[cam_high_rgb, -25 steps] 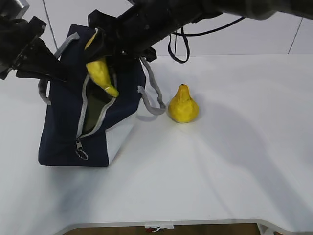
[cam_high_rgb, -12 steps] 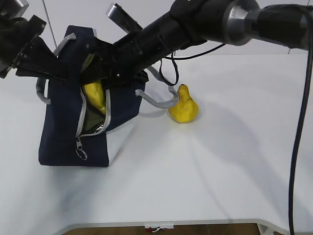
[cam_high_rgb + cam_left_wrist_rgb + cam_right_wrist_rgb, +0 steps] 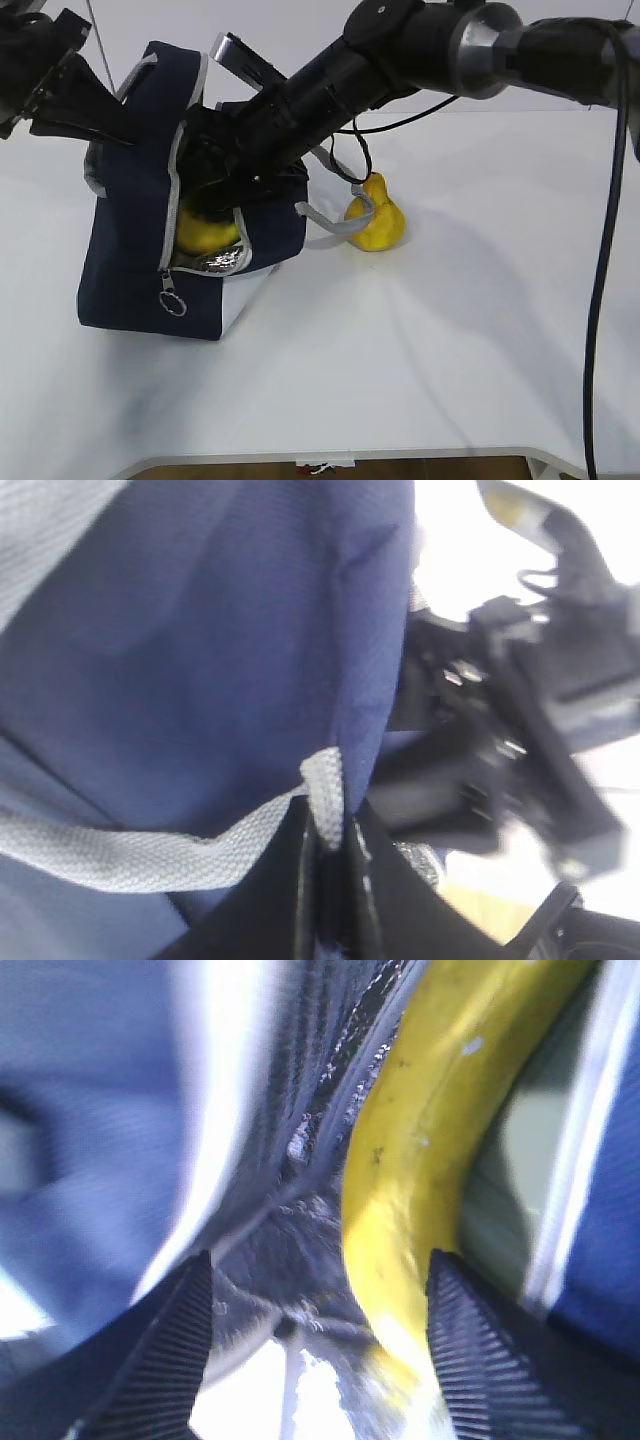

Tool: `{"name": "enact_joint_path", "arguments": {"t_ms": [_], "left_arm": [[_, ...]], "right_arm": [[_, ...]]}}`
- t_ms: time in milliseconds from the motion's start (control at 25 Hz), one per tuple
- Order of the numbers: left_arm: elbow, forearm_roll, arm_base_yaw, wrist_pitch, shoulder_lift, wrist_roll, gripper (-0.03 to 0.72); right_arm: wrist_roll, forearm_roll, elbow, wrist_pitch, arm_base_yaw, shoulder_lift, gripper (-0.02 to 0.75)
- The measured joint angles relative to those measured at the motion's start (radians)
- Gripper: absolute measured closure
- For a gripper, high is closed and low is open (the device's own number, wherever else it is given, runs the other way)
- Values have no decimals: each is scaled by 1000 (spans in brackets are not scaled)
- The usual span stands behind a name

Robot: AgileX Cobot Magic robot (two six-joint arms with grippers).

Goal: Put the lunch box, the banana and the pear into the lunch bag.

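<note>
The right tool is inside the open top of the lunch bag, and its two fingers stand apart with the banana between them, not squeezed. The banana's long side runs from 6 o'clock up to 1 o'clock in the right wrist view, and it lies in the bag. The left tool is shut tight on a grey handle and holds the bag's mouth wide. The pear sits on the counter at 3 o'clock from the bag, nearer the right arm, with lots of bare room around it. The lunch box can be seen in part inside the bag.
</note>
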Motion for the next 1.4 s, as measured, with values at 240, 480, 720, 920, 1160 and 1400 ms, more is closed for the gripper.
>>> {"name": "enact_joint_path", "arguments": {"t_ms": [240, 480, 720, 920, 1160, 1400], "left_arm": [[0, 31, 4, 0, 0, 0, 680], [0, 37, 6, 0, 0, 0, 680], [0, 71, 6, 0, 0, 0, 680], [0, 117, 6, 13, 0, 0, 680], [0, 176, 6, 23, 0, 0, 680], [-5, 258, 6, 57, 0, 0, 680]], "right_arm": [[34, -105, -100, 138, 0, 2, 201], [143, -294, -307, 175, 0, 2, 194], [234, -448, -378, 191, 0, -10, 194], [293, -621, -337, 197, 0, -91, 195], [369, -869, -248, 201, 0, -194, 195], [456, -979, -240, 203, -24, -182, 195]]}}
